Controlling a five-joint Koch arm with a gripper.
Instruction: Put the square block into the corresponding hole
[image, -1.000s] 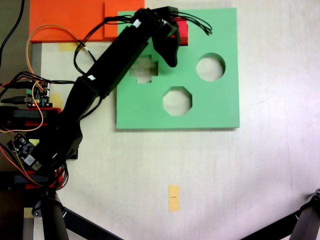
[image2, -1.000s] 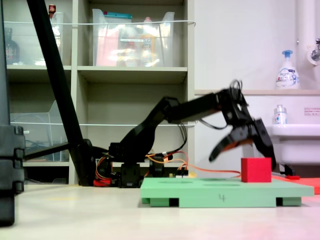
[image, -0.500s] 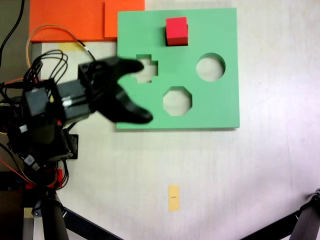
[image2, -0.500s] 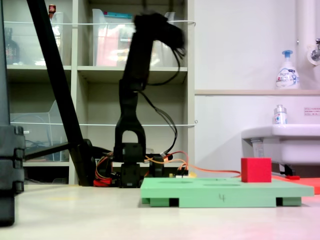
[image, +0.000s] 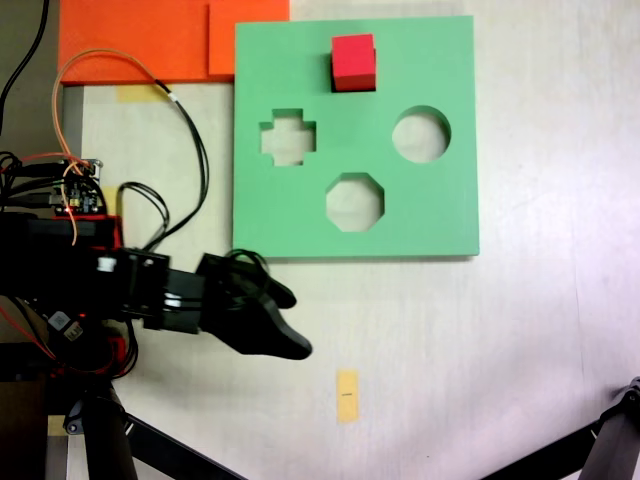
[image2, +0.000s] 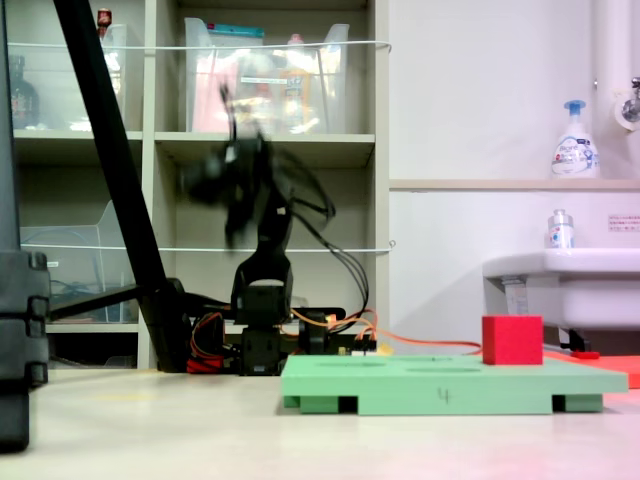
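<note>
Bright red square block, green foam board, black hand, yellow paper tag

Gripper smeared by blur in second exterior view, jaws unclear. Red block covers square hole. Arm base cut off at first exterior view's left.

A pale, off-white worktop is carrying everything here. A green foam board is lying flat on it toward the far edge in the first exterior view, and in the second exterior view the green foam board is sitting raised on short feet. An orange sheet is lying at the far left corner in the first exterior view, touching the board's left side. A small yellow paper tag is lying alone near the near edge, well apart from the board. The arm's base is sitting at the left edge, with loose wires trailing across the surface beside it.
</note>
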